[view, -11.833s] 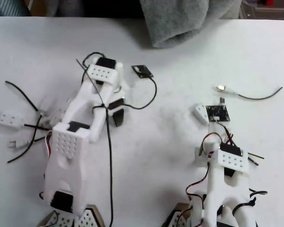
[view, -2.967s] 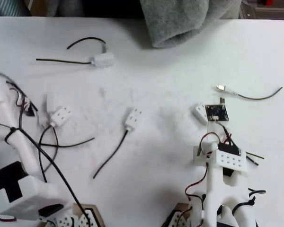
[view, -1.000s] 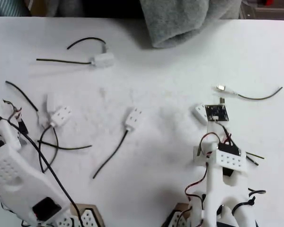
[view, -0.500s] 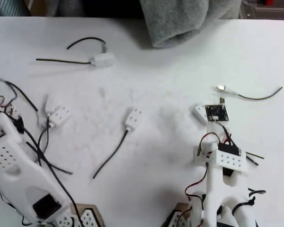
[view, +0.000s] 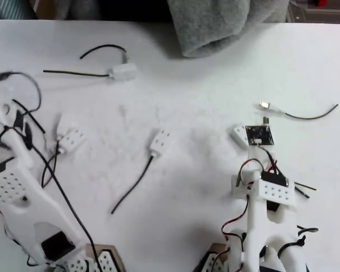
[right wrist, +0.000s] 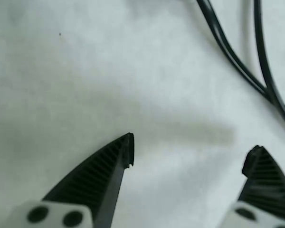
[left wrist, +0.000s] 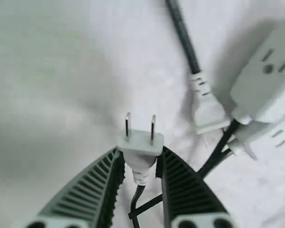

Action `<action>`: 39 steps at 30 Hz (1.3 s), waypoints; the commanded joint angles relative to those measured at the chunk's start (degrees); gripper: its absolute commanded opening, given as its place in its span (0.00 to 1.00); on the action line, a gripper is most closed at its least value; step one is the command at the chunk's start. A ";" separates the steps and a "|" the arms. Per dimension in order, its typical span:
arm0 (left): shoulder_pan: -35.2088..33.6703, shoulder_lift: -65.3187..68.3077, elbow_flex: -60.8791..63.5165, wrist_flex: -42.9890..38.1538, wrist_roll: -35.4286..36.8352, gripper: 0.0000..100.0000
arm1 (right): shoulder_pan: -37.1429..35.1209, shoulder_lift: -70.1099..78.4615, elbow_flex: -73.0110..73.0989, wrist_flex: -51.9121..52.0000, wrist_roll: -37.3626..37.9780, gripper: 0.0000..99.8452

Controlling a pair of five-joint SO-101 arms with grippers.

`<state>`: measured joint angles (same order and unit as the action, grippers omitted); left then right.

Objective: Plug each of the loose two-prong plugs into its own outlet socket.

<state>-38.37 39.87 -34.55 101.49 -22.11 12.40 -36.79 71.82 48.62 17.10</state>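
My left gripper (left wrist: 139, 154) is shut on a white two-prong plug (left wrist: 139, 141), prongs pointing away from the wrist, its black cord trailing back between the fingers. In the left wrist view a second white plug (left wrist: 206, 108) on a black cord lies on the table beside a white outlet socket (left wrist: 266, 78). From above, the left arm (view: 11, 175) stands at the table's left edge, next to an outlet socket (view: 71, 139). Another socket (view: 160, 141) with a cord lies mid-table, and a joined white pair (view: 122, 72) sits farther back. My right gripper (right wrist: 190, 153) is open over bare table.
A white piece (view: 239, 135) lies in front of the right arm (view: 271, 192). A thin cable with a metal connector (view: 266, 105) lies at the right. A grey cloth (view: 226, 22) hangs over the far edge. Black cables (right wrist: 237, 61) cross the right wrist view.
The left arm has swung farther from the front along the left edge, carrying the plug; its black cord has lifted off the table by the left socket. The right arm has stayed still.
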 commanded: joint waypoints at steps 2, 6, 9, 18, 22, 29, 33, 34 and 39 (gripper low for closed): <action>5.85 -12.88 -2.20 0.44 -2.99 0.02 | -0.40 -0.31 -0.26 -0.57 -0.09 0.36; 11.38 -23.34 -0.88 0.70 -5.98 0.02 | -0.48 -0.31 -0.26 -0.57 -0.09 0.36; 15.43 -31.43 2.90 0.62 -5.98 0.02 | -0.48 -0.31 -0.26 -0.66 -0.09 0.36; 28.79 -55.16 26.55 -7.91 -0.70 0.02 | -0.48 -0.22 -0.26 -0.66 -0.09 0.36; 32.04 -68.18 39.82 -18.46 5.10 0.02 | -0.48 -0.22 -0.26 -0.66 -0.09 0.36; 39.16 -87.87 66.46 -37.10 5.36 0.02 | -0.48 -0.22 -0.26 -0.66 -0.09 0.36; 41.63 -98.68 79.03 -47.12 5.71 0.02 | -0.48 -0.22 -0.26 -0.66 -0.09 0.36; 42.33 -101.05 81.67 -49.05 5.71 0.02 | -0.48 -0.22 -0.26 -0.66 -0.09 0.36; 45.93 -110.99 91.78 -54.95 5.54 0.02 | -0.48 -0.22 -0.26 -0.66 -0.09 0.36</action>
<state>5.32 -65.54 53.80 49.89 -17.10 12.40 -36.79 71.82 48.62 17.10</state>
